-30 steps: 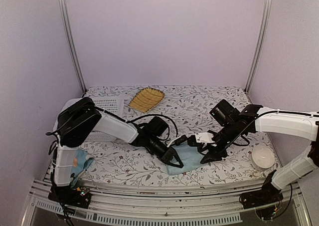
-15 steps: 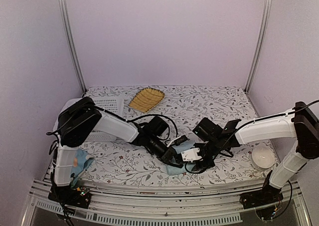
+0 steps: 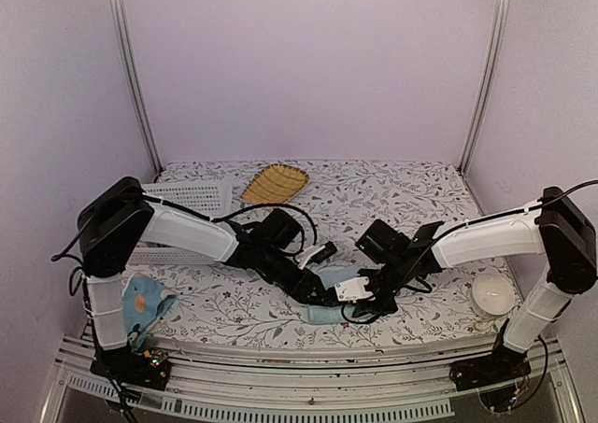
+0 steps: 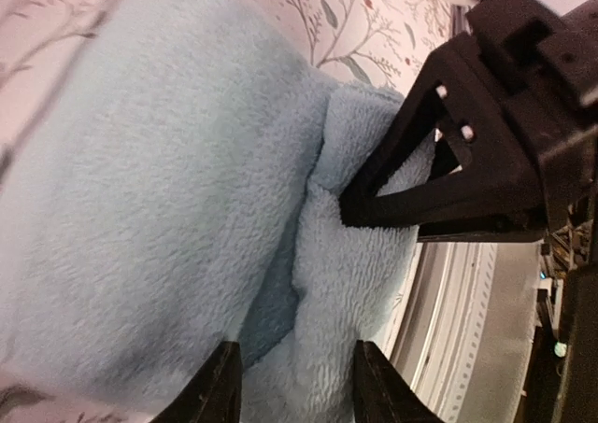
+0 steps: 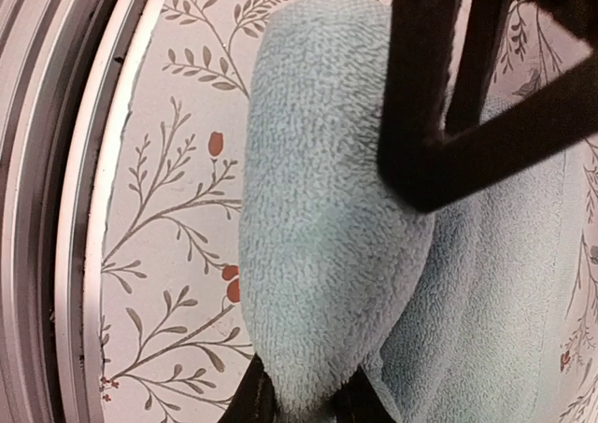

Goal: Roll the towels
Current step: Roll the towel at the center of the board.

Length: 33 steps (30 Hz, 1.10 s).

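Observation:
The plain light-blue towel (image 3: pixel 324 315) lies partly rolled near the table's front edge, between both grippers. In the right wrist view its rolled fold (image 5: pixel 322 218) runs down between my right gripper (image 5: pixel 301 404), which is shut on it. My left gripper (image 4: pixel 294 386) is open, its fingers (image 4: pixel 222 386) standing on either side of a towel ridge (image 4: pixel 346 283) without pinching it. In the top view the left gripper (image 3: pixel 325 290) and right gripper (image 3: pixel 361 296) almost touch over the towel. The printed towel (image 3: pixel 140 302) lies crumpled at the front left by the left arm's base.
A yellow ribbed tray (image 3: pixel 275 185) sits at the back centre, with a white basket (image 3: pixel 192 199) to its left. A white round dish (image 3: pixel 492 297) is at the front right. The metal rail (image 3: pixel 299 386) of the table's front edge runs just beyond the towel.
The right gripper moved left onto the towel and shut on its rolled fold. The left gripper opened and let go, and the left arm shifted slightly left.

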### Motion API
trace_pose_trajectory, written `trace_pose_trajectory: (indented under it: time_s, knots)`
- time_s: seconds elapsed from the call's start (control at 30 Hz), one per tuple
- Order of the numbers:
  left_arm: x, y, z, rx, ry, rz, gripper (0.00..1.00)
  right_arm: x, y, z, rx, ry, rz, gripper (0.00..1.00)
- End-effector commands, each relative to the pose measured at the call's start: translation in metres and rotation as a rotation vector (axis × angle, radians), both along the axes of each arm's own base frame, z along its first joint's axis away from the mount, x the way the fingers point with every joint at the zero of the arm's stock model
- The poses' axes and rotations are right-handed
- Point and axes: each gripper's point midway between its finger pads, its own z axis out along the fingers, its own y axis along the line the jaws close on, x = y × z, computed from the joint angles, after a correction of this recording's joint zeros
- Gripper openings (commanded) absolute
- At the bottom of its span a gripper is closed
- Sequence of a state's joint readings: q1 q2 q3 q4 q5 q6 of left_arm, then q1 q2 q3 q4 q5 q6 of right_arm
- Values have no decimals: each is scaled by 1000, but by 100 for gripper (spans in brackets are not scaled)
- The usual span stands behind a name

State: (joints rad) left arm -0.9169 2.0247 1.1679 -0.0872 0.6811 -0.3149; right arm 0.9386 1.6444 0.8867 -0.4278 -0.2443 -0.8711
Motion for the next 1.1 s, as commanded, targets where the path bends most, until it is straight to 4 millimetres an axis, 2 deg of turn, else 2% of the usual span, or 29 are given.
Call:
trace_pose_trajectory:
  time_s: [0.0,0.03,0.13,0.3,0.4,0.57,0.77,0.93,1.07]
  knots:
    - [36,30,22,45,-198,177,44,-40,-28,-14,-132,332,-27,10]
    - [39,33,31,19,-233,209,45,-41,-28,-11,-129,378,-37,9]
    - [33,49,35,19,-315,246,50,-34,-25,-3,-113,517,-87,9]
    - [13,54,58,45,-642,255,51,-12,-17,0,-85,817,-188,9]
    - [0,52,66,29,-734,235,50,-5,-17,-5,-76,920,-207,9]
    - [-24,39,70,7,-902,81,51,3,-16,-21,-74,1030,-238,10]
    - [-18,12,60,152,-1105,-120,64,2,-18,-32,-102,1056,-256,10]
    - [-27,-8,41,176,-1178,-327,60,6,-19,-40,-121,1029,-275,11]
    - [-35,-22,13,228,-1103,-468,56,7,-17,-37,-111,1037,-279,12]
